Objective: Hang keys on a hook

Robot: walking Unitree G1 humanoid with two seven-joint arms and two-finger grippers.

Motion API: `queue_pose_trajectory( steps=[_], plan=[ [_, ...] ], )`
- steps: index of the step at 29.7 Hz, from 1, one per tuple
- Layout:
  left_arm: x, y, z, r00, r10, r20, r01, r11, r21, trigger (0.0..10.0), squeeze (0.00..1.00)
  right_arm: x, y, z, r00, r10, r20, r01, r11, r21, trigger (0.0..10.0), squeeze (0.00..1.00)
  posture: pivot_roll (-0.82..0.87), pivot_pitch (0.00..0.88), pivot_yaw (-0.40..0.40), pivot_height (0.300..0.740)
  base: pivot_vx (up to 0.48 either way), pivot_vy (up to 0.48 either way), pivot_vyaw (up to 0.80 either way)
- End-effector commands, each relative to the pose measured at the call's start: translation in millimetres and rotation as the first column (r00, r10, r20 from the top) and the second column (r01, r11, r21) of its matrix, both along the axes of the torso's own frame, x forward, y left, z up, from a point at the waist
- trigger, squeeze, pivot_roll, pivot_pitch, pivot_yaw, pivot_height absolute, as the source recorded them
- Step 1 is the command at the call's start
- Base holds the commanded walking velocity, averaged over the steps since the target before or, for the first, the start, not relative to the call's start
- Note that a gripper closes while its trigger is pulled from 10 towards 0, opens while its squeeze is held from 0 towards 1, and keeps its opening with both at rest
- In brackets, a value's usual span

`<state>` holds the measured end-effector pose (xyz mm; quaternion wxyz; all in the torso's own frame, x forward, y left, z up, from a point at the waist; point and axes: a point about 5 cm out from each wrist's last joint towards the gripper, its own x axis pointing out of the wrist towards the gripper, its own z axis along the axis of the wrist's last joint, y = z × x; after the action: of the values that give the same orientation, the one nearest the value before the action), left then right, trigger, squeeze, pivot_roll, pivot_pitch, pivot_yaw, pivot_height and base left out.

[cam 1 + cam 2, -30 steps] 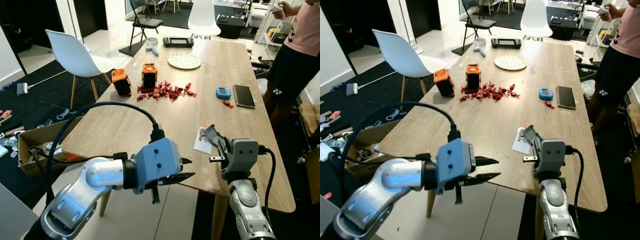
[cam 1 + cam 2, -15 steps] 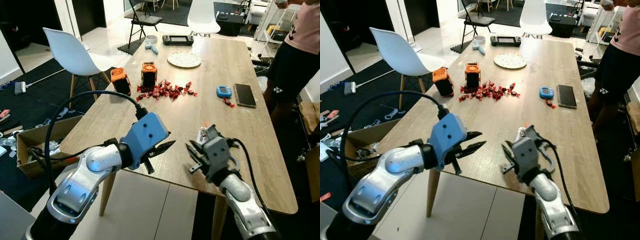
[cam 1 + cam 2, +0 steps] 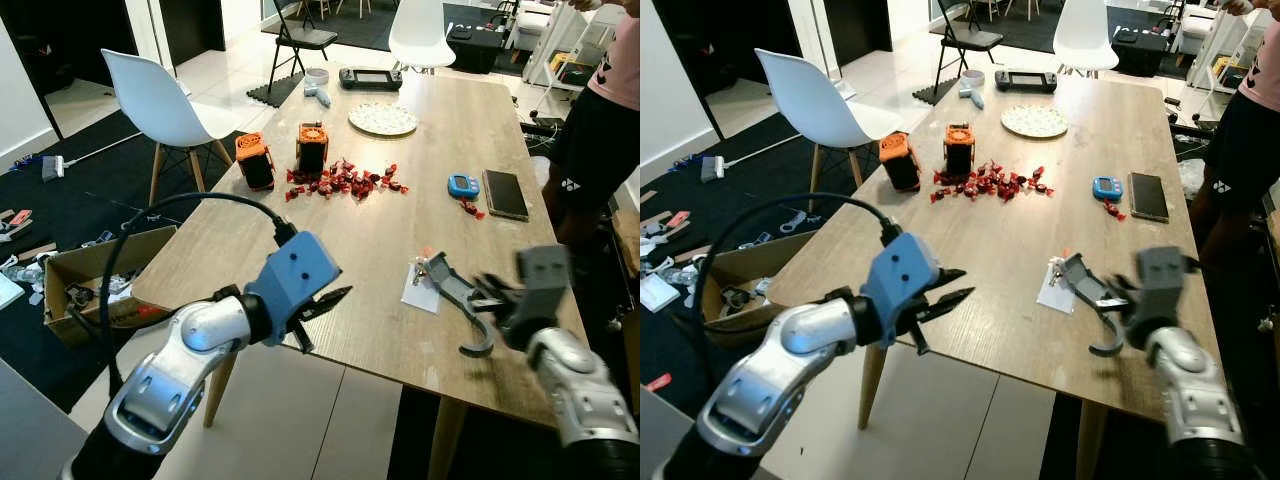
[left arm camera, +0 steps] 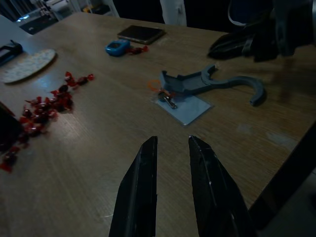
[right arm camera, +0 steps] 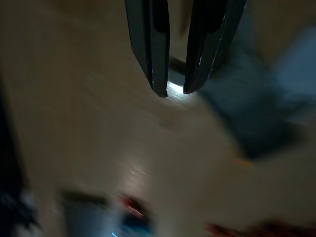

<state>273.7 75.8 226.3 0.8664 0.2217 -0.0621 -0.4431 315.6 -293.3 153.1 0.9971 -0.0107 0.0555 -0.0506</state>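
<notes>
A grey hook [image 3: 455, 300] lies flat on the wooden table [image 3: 360, 250] near its front right edge, its curved end [image 3: 478, 345] toward me. The keys [image 3: 421, 268], with an orange tag, rest at the hook's far end on a white card [image 3: 418, 291]. My right gripper [image 3: 484, 298] reaches in from the right, blurred, close beside the hook's shaft; its fingers [image 5: 158, 74] stand narrowly apart with nothing between them. My left gripper [image 3: 333, 302] hovers over the table's front edge, pointing at the hook [image 4: 207, 83], narrowly open and empty.
Two orange-black boxes [image 3: 256, 160] and scattered red candies [image 3: 345, 180] lie mid-table. Further back is a plate [image 3: 383, 118]; to the right of the candies are a blue device [image 3: 462, 185] and a phone [image 3: 505, 193]. A person [image 3: 600, 110] stands at the right edge. A white chair [image 3: 160, 90] stands at the left.
The camera has shifted. My right arm has swung out to the right and now points in at the hook, which lies uncovered. The left gripper stays over the front edge.
</notes>
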Motion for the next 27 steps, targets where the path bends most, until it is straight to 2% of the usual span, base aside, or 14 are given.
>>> queue_pose_trajectory(
  steps=[1, 6, 9, 10, 12, 13, 14, 19, 23, 24, 27],
  plan=[
    [-0.7, -5.7, -3.2, 1.000, -0.015, -0.008, 0.015, 1.000, -0.008, 10.0, 0.00, -2.2, -9.1, -4.7, 0.999, -0.030, -0.034, 0.032, 0.999, 0.032, 10.0, 0.00, 0.08, 0.161, -0.017, 0.740, 0.000, 0.000, 0.00],
    [1.6, -7.4, -4.4, 1.000, -0.012, -0.009, 0.012, 1.000, -0.008, 10.0, 0.00, -0.4, -4.5, -13.6, 0.995, 0.014, -0.101, -0.007, 0.998, 0.070, 10.0, 0.00, 0.07, 0.159, -0.009, 0.740, 0.000, 0.000, 0.00],
    [3.3, -7.3, -4.7, 1.000, -0.002, -0.008, 0.002, 1.000, -0.008, 10.0, 0.00, 5.4, 7.6, -13.0, 0.993, 0.062, -0.098, -0.050, 0.991, 0.122, 10.0, 0.00, 0.07, 0.159, -0.009, 0.740, 0.000, 0.000, 0.00],
    [3.2, -6.9, -5.0, 1.000, 0.002, -0.008, -0.002, 1.000, -0.008, 10.0, 0.00, 7.0, 12.3, -10.7, 0.992, 0.084, -0.092, -0.071, 0.988, 0.137, 6.2, 0.00, 0.07, 0.159, -0.009, 0.740, 0.000, 0.000, 0.00],
    [3.2, -6.8, -5.1, 1.000, 0.002, -0.008, -0.002, 1.000, -0.007, 10.0, 0.00, 7.1, 13.0, -10.3, 0.992, 0.087, -0.092, -0.074, 0.987, 0.140, 6.2, 0.00, 0.07, 0.159, -0.009, 0.740, 0.000, 0.000, 0.00],
    [1.9, -6.4, -6.1, 1.000, 0.004, -0.009, -0.005, 1.000, -0.006, 10.0, 0.00, 5.9, 13.9, -7.1, 0.990, 0.113, -0.088, -0.099, 0.984, 0.149, 0.0, 0.00, 0.09, 0.159, -0.022, 0.740, 0.000, 0.000, 0.00],
    [1.4, -6.0, -6.7, 1.000, 0.006, -0.010, -0.006, 1.000, -0.005, 10.0, 0.00, 4.8, 13.6, -4.8, 0.989, 0.123, -0.085, -0.110, 0.983, 0.148, 0.0, 0.00, 0.09, 0.159, -0.022, 0.740, 0.000, 0.000, 0.00],
    [0.1, -4.4, -7.9, 1.000, 0.015, -0.014, -0.015, 1.000, -0.006, 10.0, 0.00, -1.9, 1.7, 9.0, 0.990, 0.126, -0.064, -0.117, 0.985, 0.128, 0.0, 0.00, 0.09, 0.166, -0.031, 0.740, 0.000, 0.000, 0.00],
    [0.8, -5.1, -8.6, 1.000, 0.012, -0.015, -0.012, 1.000, -0.006, 10.0, 0.00, -2.9, -6.6, 10.5, 0.992, 0.102, -0.068, -0.094, 0.989, 0.115, 0.0, 0.00, 0.08, 0.167, -0.024, 0.740, 0.000, 0.000, 0.00],
    [1.1, -5.9, -8.7, 1.000, 0.008, -0.016, -0.008, 1.000, -0.006, 10.0, 0.00, -2.7, -8.0, 9.2, 0.992, 0.099, -0.074, -0.090, 0.989, 0.115, 10.0, 0.00, 0.08, 0.167, -0.024, 0.740, 0.000, 0.000, 0.00],
    [2.3, -7.4, -8.5, 1.000, 0.001, -0.014, -0.001, 1.000, -0.004, 10.0, 0.00, -2.1, 0.6, -3.2, 0.984, 0.131, -0.125, -0.111, 0.982, 0.153, 10.0, 0.00, 0.07, 0.168, -0.017, 0.740, 0.000, 0.000, 0.00]
  ],
)
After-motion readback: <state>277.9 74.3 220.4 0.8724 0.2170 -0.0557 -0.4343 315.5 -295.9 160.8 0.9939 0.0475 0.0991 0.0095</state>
